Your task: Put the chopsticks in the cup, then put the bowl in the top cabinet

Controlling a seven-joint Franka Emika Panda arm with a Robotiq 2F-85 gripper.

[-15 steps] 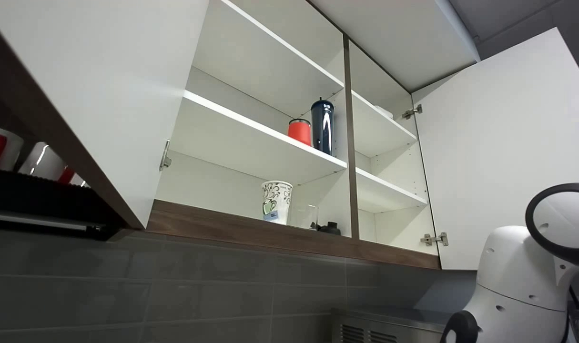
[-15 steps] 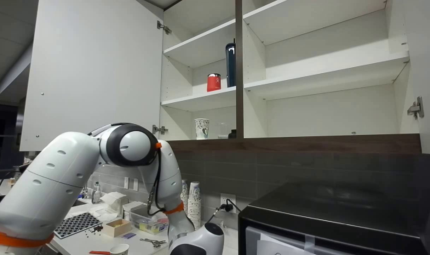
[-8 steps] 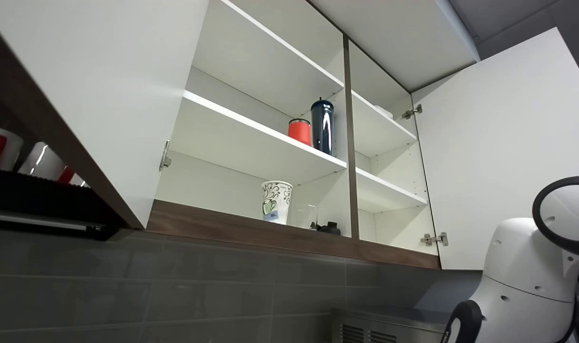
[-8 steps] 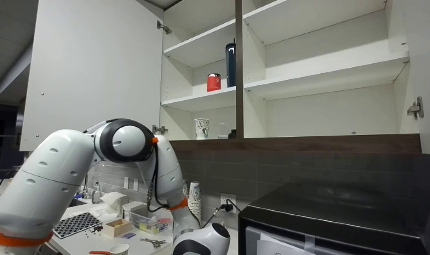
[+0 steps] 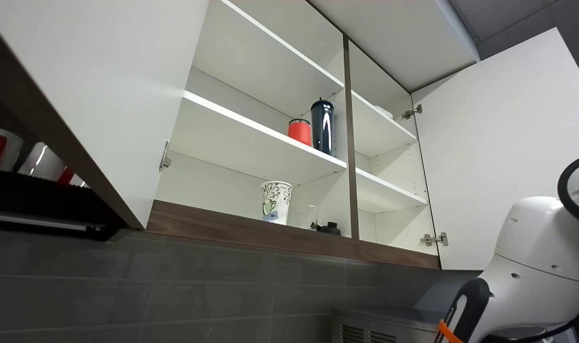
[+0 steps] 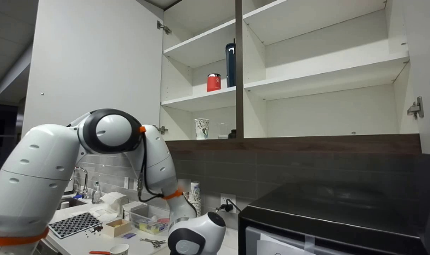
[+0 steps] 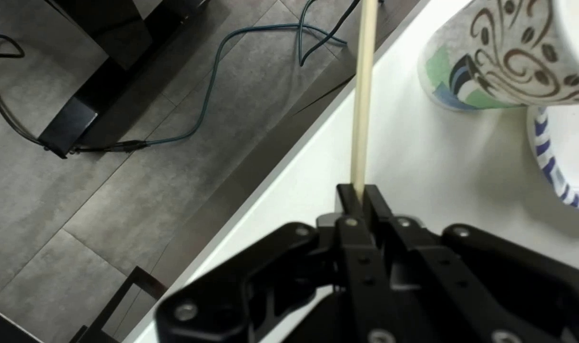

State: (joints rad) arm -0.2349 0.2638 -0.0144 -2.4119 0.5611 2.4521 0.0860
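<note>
My fingers (image 7: 376, 202) are pressed together around the chopsticks (image 7: 363, 105). The chopsticks project away from the grip and run out of the top of the wrist view (the far tips lie outside the frame). In that view they cross the table (image 7: 427, 166), its edge and the floor (image 7: 141, 205).

The cup (image 7: 503, 57) rests on the table to the right of the chopsticks, with a gap between; the chopsticks are outside it. The bowl (image 7: 549, 159) is next to the cup, cut off by the right border of the view; whether the two touch, I cannot tell.

The top cabinet (image 5: 251, 231) appears in both exterior views with its doors swung open. On its lower inner shelf, a red tumbler (image 5: 299, 133) stands beside a dark blue bottle (image 5: 322, 126). Below them stands a printed paper cup (image 5: 277, 202). In an exterior view my arm (image 6: 112, 131) is bent, its elbow overlapping a door.
</note>
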